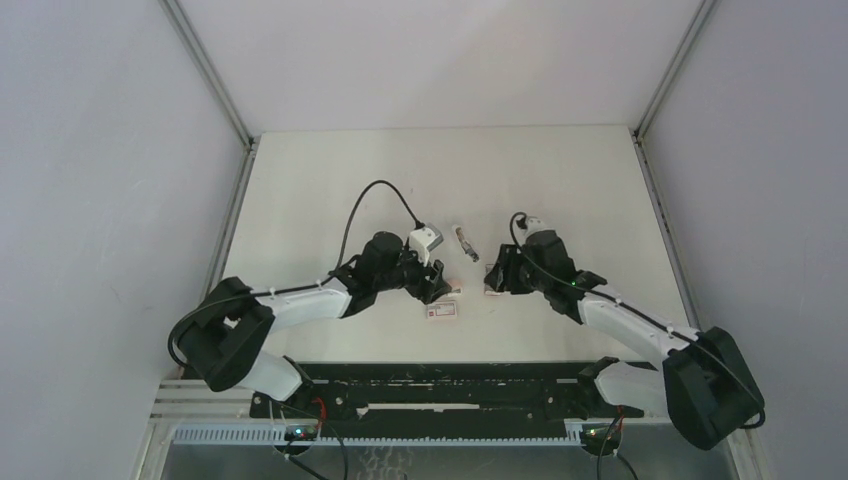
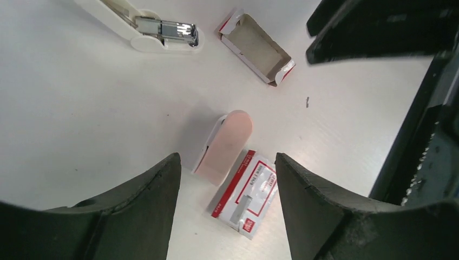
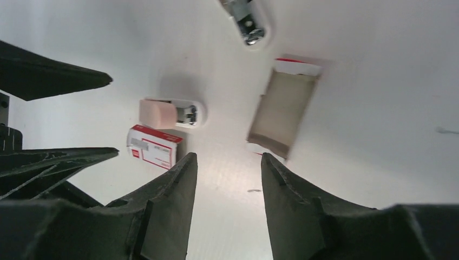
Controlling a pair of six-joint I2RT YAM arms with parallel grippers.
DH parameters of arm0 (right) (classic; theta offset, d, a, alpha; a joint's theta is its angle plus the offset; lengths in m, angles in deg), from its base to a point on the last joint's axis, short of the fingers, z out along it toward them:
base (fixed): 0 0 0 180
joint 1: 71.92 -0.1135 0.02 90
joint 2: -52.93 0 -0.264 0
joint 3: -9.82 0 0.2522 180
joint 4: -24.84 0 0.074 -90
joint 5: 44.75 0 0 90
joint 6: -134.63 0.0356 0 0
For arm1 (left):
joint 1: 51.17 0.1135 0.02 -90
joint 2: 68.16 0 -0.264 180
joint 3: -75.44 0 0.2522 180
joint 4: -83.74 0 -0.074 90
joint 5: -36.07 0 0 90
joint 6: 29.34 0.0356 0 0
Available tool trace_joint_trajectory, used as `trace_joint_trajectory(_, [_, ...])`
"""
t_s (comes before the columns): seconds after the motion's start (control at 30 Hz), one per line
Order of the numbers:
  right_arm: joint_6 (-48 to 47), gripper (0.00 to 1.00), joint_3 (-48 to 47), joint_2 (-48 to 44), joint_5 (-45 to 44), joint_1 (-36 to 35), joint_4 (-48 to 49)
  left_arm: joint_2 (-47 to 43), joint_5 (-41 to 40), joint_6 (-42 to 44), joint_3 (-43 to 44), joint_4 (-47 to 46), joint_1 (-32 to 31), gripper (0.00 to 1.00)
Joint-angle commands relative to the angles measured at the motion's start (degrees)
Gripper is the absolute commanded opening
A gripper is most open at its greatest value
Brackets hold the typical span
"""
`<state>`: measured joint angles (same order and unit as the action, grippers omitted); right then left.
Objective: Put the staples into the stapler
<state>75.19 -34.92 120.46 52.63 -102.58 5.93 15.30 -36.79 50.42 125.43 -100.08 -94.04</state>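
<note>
Looking down from the top view, both arms reach toward the middle of the white surface (image 1: pixel 560 180). The left claw (image 1: pixel 436 284) and right claw (image 1: pixel 497 273) sit near each other. The stapler (image 1: pixel 465 243) lies just beyond the gap between them, and a white box with a red label (image 1: pixel 441 312) lies on the near side of the left claw.

From the left wrist, the left claw (image 2: pixel 225 162) has its jaws apart and holds nothing. A pink-topped piece (image 2: pixel 224 142) touches the labelled box (image 2: pixel 246 190). Farther off is the stapler (image 2: pixel 162 30), its metal channel exposed. Beside it is an open red-and-white tray (image 2: pixel 231 23) whose flat grey-tan inside is empty (image 2: pixel 258 47).

From the right wrist, the right claw (image 3: pixel 228 158) is also spread and empty. The empty tray lies just beyond its fingers, with the stapler (image 3: pixel 246 19) farther away.
</note>
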Motion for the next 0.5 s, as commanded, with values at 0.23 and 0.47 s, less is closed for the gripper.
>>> trace_joint_trajectory(0.23, [-4.4,0.48,0.9,-8.2,6.7,6.5,-3.9,5.5,5.9,14.6,2.2,-2.7,0.1,0.68])
trace_joint_trajectory(0.47, [-4.2,0.48,1.8,-10.1,8.3,7.6,-3.8,9.4,6.8,14.9,4.1,-1.2,0.1,0.64])
